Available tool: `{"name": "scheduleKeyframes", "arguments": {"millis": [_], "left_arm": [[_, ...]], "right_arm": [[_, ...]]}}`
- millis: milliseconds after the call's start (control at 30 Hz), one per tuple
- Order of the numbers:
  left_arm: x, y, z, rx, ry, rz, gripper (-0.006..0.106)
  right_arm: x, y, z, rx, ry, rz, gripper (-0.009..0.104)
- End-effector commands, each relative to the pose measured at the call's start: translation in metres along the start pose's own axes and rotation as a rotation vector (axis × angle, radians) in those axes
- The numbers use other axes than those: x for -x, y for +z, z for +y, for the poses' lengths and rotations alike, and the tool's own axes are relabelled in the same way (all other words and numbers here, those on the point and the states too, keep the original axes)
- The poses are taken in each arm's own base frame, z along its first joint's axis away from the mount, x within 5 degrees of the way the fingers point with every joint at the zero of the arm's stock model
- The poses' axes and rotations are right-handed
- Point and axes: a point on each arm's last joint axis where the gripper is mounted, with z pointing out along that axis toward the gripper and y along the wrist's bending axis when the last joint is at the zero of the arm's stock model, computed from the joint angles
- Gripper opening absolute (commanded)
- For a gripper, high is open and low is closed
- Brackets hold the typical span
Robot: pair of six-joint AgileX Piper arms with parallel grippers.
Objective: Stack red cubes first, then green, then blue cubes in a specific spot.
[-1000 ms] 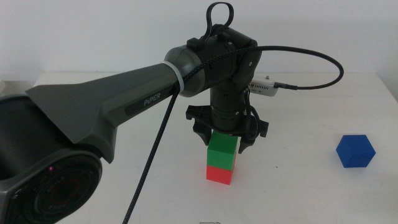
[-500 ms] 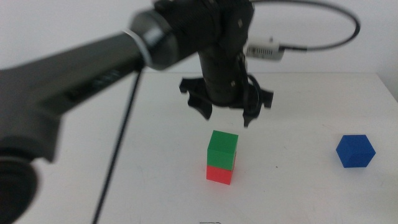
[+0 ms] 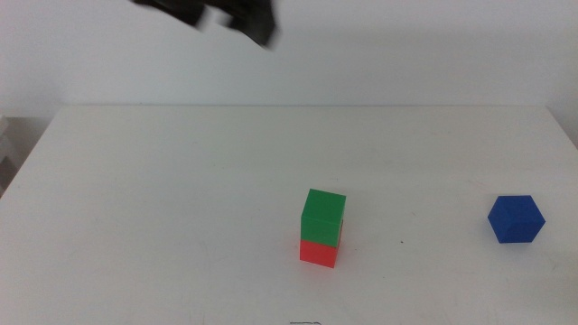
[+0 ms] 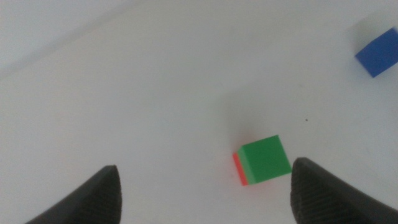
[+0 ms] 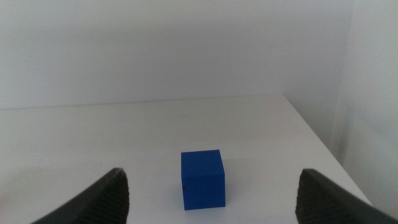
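The green cube [image 3: 323, 217] sits on the red cube [image 3: 319, 253]. The blue cube [image 3: 517, 219] lies well right of it on the tabletop [image 3: 163, 199]. Left claw [image 4: 205, 186], open, hangs above the stack; right claw [image 5: 214, 199], open, faces the blue cube.

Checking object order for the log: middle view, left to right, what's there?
Left claw, blurred at the top edge, → green cube sitting on the red cube, one stack → blue cube, alone on the table near the right edge.
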Motion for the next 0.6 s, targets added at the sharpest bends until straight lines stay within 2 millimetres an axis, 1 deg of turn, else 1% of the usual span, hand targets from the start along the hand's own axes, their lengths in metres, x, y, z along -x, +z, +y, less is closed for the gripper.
{"name": "scheduleKeyframes", "arguments": {"millis": [0,33,133,233,333,433,567], "left_arm": [[-0.013,-0.057,0.005,-0.056,0.057,-0.077,0.094],[-0.020,-0.070,0.009,-0.066,0.069,-0.101,0.094],[-0.042,-0.096,0.022,-0.079,0.079,-0.188,0.093],[-0.065,-0.112,0.031,-0.096,0.044,-0.298,0.093],[-0.087,-0.120,0.038,-0.123,-0.001,-0.393,0.093],[-0.100,-0.121,0.042,-0.197,-0.024,-0.445,0.093],[-0.104,-0.120,0.045,-0.255,-0.025,-0.461,0.093]], "right_arm": [[0.011,-0.002,0.001,0.009,-0.014,-0.104,0.090],[0.011,-0.002,0.001,0.009,-0.014,-0.104,0.090],[0.011,-0.002,0.001,0.009,-0.014,-0.104,0.090],[0.011,-0.002,0.001,0.009,-0.014,-0.104,0.090],[0.011,-0.002,0.001,0.009,-0.014,-0.104,0.090],[0.011,-0.002,0.001,0.009,-0.014,-0.104,0.090],[0.011,-0.002,0.001,0.009,-0.014,-0.104,0.090]]}}
